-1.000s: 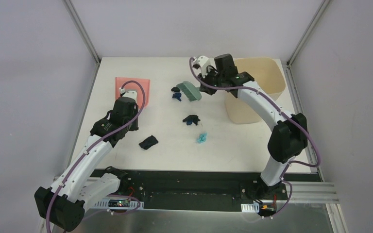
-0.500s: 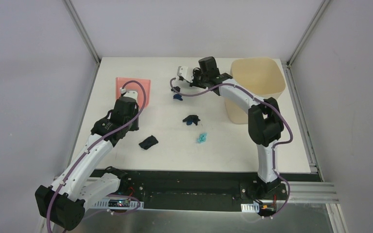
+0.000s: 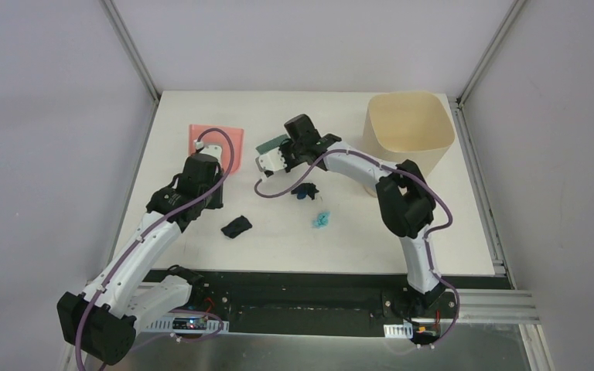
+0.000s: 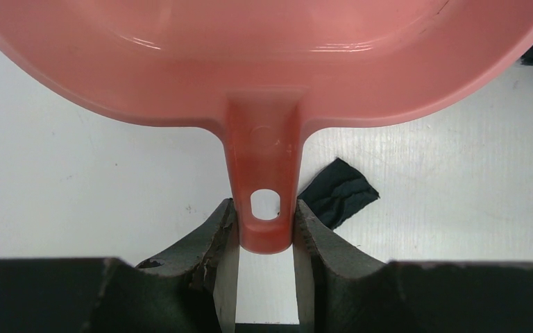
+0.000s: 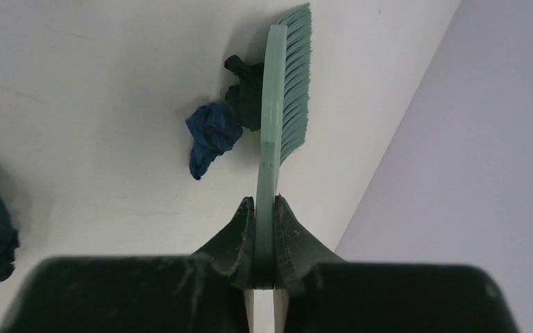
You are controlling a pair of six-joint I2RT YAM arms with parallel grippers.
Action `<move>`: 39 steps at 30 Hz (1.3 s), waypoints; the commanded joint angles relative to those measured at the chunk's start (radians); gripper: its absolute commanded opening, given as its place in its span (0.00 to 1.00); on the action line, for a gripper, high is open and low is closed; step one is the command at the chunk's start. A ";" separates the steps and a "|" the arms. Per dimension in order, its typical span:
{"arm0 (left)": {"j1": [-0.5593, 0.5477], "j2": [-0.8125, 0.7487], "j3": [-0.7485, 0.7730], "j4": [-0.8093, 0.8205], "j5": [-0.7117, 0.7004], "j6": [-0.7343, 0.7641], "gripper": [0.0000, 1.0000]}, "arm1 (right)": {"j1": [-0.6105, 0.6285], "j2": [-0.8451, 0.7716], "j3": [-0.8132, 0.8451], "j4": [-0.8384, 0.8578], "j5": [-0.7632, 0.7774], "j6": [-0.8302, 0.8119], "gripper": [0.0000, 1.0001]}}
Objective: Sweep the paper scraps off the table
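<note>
The right arm has swung away from the bin (image 3: 408,124) toward 9 o'clock, so its brush (image 3: 267,144) is now at about 11 o'clock from the middle of the table (image 3: 371,239). The left arm is almost where it was.

Nearest to the arm bases, a black scrap (image 3: 236,226) lies at 7 o'clock and a teal scrap (image 3: 322,219) at 5 o'clock. A dark clump (image 3: 304,191) lies close to the middle.

Farther away, the left gripper (image 4: 266,229) is closed on the handle of the pink dustpan (image 4: 271,62), which sits at 10 o'clock. The right gripper (image 5: 264,232) is clamped on the thin handle of the brush. In the right wrist view a blue scrap (image 5: 212,135) lies just beside the back of the brush, and a small black wad (image 5: 246,90) touches it. The bristles face the other way. The bin stands at 2 o'clock, at the far right corner.
</note>
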 commanded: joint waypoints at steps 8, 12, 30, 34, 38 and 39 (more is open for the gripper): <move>0.008 0.152 0.060 0.020 0.256 0.042 0.00 | 0.035 -0.354 -0.337 -0.435 0.021 -0.092 0.00; -0.025 0.248 0.109 -0.017 0.341 0.058 0.00 | 0.038 -0.477 -0.428 -0.489 0.005 -0.026 0.00; -0.303 0.454 0.367 -0.498 0.348 0.055 0.00 | -0.187 -0.825 -0.445 -0.509 -0.164 0.556 0.00; -0.308 0.482 0.394 -0.557 0.453 0.065 0.00 | -0.211 -0.829 -0.426 -0.442 -0.097 0.761 0.00; -0.332 0.558 0.373 -0.545 0.465 0.060 0.00 | -0.220 -0.829 -0.426 -0.367 0.004 0.953 0.00; -0.340 0.580 0.365 -0.542 0.451 0.054 0.00 | -0.221 -0.831 -0.431 -0.353 0.013 0.983 0.00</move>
